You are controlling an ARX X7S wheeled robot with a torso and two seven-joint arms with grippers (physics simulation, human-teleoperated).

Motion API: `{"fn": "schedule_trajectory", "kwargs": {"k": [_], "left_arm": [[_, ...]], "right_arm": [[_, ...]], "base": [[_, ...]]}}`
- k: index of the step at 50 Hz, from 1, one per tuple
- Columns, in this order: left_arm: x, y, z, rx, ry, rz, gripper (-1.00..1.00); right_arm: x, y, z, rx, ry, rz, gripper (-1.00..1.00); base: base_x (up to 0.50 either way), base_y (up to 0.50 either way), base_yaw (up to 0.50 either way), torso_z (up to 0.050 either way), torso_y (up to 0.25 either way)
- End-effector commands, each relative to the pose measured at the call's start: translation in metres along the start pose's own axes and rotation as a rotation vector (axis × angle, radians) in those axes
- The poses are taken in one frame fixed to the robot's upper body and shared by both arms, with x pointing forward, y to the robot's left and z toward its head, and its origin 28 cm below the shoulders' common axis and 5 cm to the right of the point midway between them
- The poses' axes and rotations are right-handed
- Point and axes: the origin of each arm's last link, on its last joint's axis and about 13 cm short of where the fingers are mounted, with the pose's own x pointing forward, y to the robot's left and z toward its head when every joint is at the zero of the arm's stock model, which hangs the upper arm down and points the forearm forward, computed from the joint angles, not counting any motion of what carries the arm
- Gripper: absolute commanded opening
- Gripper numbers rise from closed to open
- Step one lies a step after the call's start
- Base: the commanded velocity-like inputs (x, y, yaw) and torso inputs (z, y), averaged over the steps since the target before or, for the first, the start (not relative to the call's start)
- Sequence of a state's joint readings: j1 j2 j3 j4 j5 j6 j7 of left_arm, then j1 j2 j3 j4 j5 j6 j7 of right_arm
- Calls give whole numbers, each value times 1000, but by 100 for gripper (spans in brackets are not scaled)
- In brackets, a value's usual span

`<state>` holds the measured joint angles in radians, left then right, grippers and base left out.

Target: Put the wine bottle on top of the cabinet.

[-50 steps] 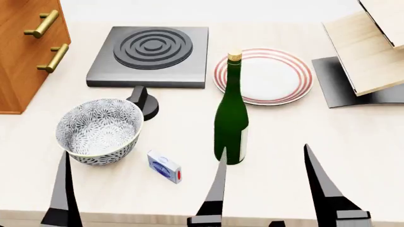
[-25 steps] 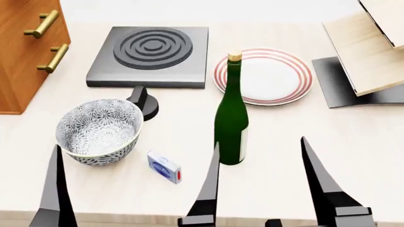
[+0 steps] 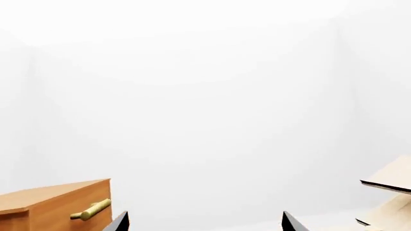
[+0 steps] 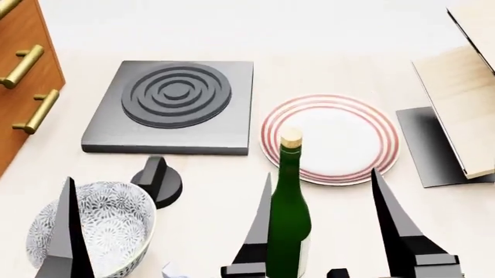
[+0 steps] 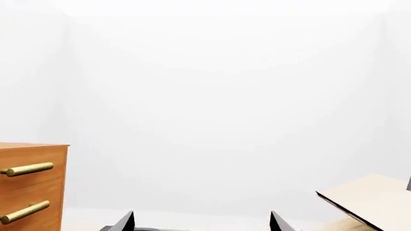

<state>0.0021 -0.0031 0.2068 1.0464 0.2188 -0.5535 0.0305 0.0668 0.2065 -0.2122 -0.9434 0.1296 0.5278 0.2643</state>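
The wine bottle (image 4: 288,226) stands upright on the pale table (image 4: 208,174), dark green with a tan cork (image 4: 291,138). In the head view it sits between the two black fingers of my open right gripper (image 4: 321,174), close to the left finger (image 4: 259,231); I cannot tell whether they touch. Neither wrist view shows the bottle. The reddish-brown cabinet (image 4: 19,35) with brass handles stands at the far left and also shows as the cabinet (image 3: 51,207) (image 5: 29,192). My left gripper (image 3: 203,222) is open, one finger (image 4: 66,231) over the bowl. The right gripper (image 5: 200,221) holds nothing.
A dark hob plate (image 4: 174,104) lies behind a black knob (image 4: 159,182). A red-ringed plate (image 4: 328,139) sits just beyond the bottle. A patterned bowl (image 4: 108,226) is at the front left. A pale slanted rack (image 4: 464,98) on a dark base stands at the right.
The head view has shifted forward, so everything on the table has slid down the picture. The bottle now shows between the right gripper's fingers, and the small box has almost left the view.
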Motion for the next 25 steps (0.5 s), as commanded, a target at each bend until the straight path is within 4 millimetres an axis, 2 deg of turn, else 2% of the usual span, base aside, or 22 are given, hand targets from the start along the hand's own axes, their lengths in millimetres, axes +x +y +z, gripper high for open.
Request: {"fn": "schedule_trajectory", "kwargs": {"k": [1, 15, 25], "left_arm": [[0, 0, 0, 0, 5, 4, 100], [0, 0, 0, 0, 3, 5, 100], [0, 0, 0, 1, 4, 6, 100]], "right_arm": [[0, 0, 0, 12, 2, -4, 100], [0, 1, 1, 11, -8, 0, 100], [0, 1, 0, 19, -13, 1, 100]], "base": [[500, 0, 0, 0, 0], [499, 0, 0, 0, 0], [10, 0, 0, 0, 2]]}}
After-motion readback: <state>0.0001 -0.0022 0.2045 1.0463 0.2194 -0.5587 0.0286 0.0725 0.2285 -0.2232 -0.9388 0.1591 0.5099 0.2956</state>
